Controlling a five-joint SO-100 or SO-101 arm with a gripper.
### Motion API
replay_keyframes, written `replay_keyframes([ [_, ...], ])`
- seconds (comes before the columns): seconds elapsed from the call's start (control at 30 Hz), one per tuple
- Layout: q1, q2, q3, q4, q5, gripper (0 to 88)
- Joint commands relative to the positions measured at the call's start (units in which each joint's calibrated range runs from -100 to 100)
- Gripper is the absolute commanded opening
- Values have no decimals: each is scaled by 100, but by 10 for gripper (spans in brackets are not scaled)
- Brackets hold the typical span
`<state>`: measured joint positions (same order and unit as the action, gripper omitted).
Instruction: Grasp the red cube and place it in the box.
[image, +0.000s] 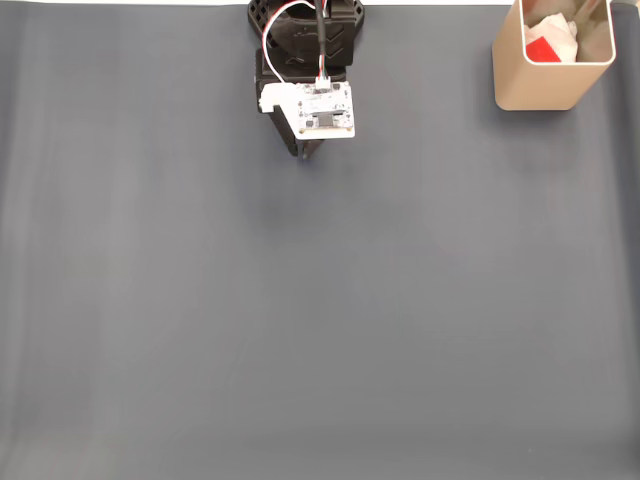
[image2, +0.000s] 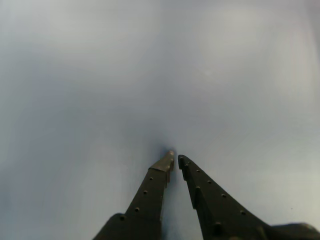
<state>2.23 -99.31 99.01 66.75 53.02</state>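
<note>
Fixed view: tan box (image: 535, 85) sits at the upper right of the frame on a dark grey mat (image: 320, 320), upright, rounded corners, thin walls, pale grey inside. Inside it, the red cube (image: 541, 48) shows as a red patch toward the left part of the opening, lying against crumpled white material (image: 562, 35) that takes up part of the rest of the visible interior; cannot tell what the white stuff is. Cube is below the rim, touching the white material. Arm is at top centre of the frame, black base (image: 305, 25) with red and white wires (image: 275, 40) looping over it, white circuit board (image: 322, 108) on the wrist facing the camera, well apart from the box. Gripper (image: 305, 152) pokes out just below the board, dark tips only. Wrist view: gripper (image2: 175, 159) enters from the bottom edge, two dark fingers (image2: 150, 192) with small dots along them, tips nearly together with only a thin gap, nothing between them. Bare grey mat beyond the tips, blurred.
</note>
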Motion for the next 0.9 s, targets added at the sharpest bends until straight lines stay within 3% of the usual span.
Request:
replay_keyframes([
  [0.0, -66, -61, 81, 317, -10, 3],
  [0.27, -215, -61, 81, 858, -200, 3],
  [0.87, -279, -61, 81, 916, -381, 8],
])
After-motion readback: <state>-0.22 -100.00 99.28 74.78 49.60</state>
